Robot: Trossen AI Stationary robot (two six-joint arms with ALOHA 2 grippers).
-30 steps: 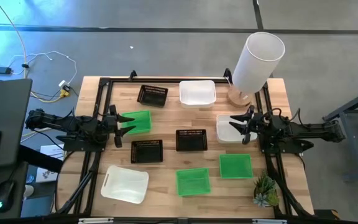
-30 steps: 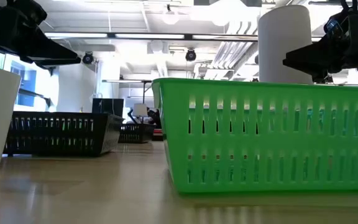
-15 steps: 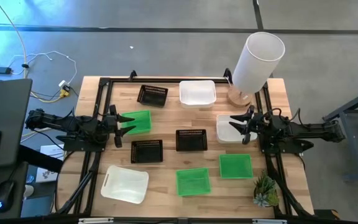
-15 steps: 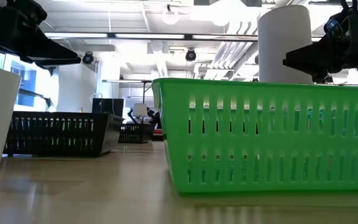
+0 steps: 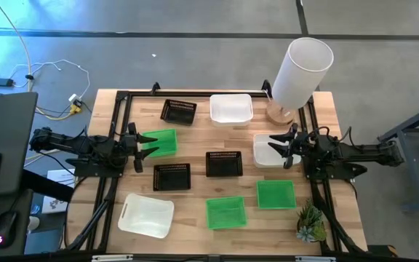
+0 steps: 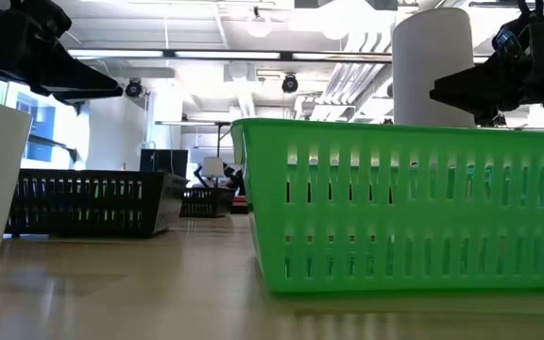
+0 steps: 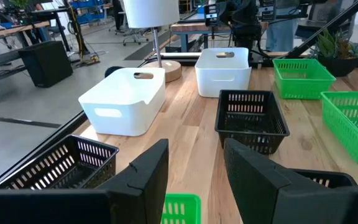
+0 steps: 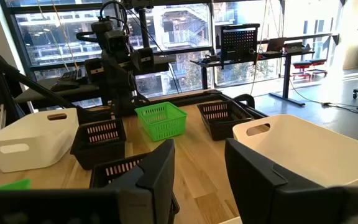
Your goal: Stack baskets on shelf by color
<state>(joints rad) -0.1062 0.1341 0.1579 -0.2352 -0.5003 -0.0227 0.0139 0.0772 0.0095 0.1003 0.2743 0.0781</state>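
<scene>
arms are lying low and stretched inward from the two sides of the wooden table (image 5: 195,135) in the high view. the left gripper (image 5: 145,145) is hovering at the left middle of the frame, its fingers spread apart and holding nothing, over the edge of a green basket (image 5: 161,141). the right gripper (image 5: 278,148) is hovering at the right middle, fingers likewise parted and empty, over a white basket (image 5: 262,151).

baskets are lying scattered singly across the tabletop. a black basket (image 5: 178,111) is sitting at the upper left of the table, with a white basket (image 5: 230,108) beside it at the upper centre. two more black baskets (image 5: 172,176) (image 5: 224,164) are sitting near the centre. along the lower edge of the table, a large white basket (image 5: 146,215) is lying at the lower left, a green basket (image 5: 225,212) at the lower centre and another green basket (image 5: 276,194) to its right.

a tall white cylinder (image 5: 301,71) is standing on a round wooden base at the upper right corner, and a small potted plant (image 5: 310,222) is sitting at the lower right corner. no readable writing or labels are showing on any of these.
</scene>
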